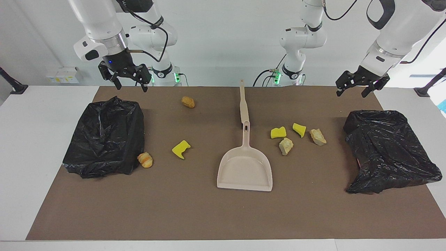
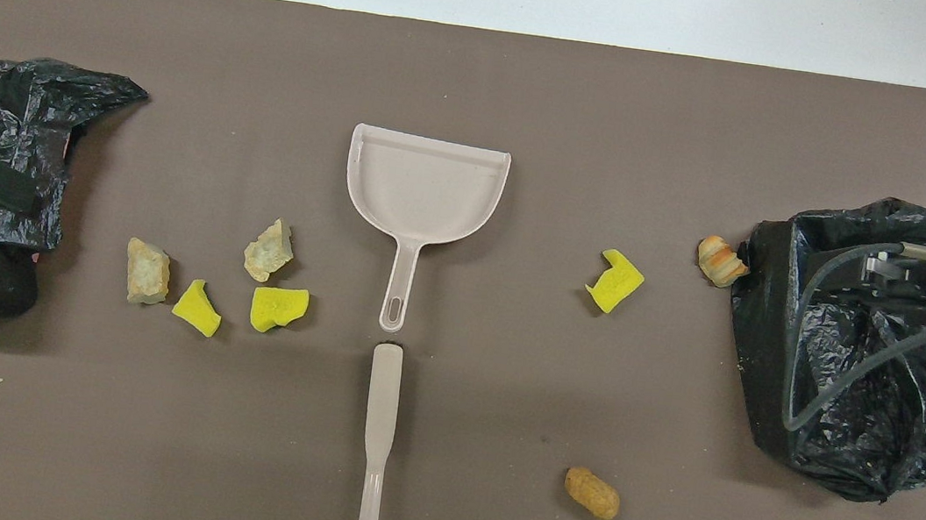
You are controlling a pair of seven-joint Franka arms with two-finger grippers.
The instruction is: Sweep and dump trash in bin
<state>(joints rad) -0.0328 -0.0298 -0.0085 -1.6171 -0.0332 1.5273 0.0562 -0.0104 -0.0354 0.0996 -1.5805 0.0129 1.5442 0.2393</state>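
Plain beige plastic dustpan (image 1: 244, 169) and matching beige brush handle (image 1: 243, 102) on a flat brown mat (image 1: 195, 212). Two crinkly glossy black bin bags (image 1: 104, 137) (image 1: 386, 150). Bright yellow sponge chunks (image 1: 181, 149), pale tan crusty lumps (image 1: 285, 145), one golden-orange striped croissant-looking piece (image 1: 145, 159).

1. Both arms have glossy white shells with black cables looping along them.
2. A silver ring joins each wrist to a black gripper: right gripper (image 1: 128, 77), left gripper (image 1: 359, 84).
3. Green lights glow at the bases.
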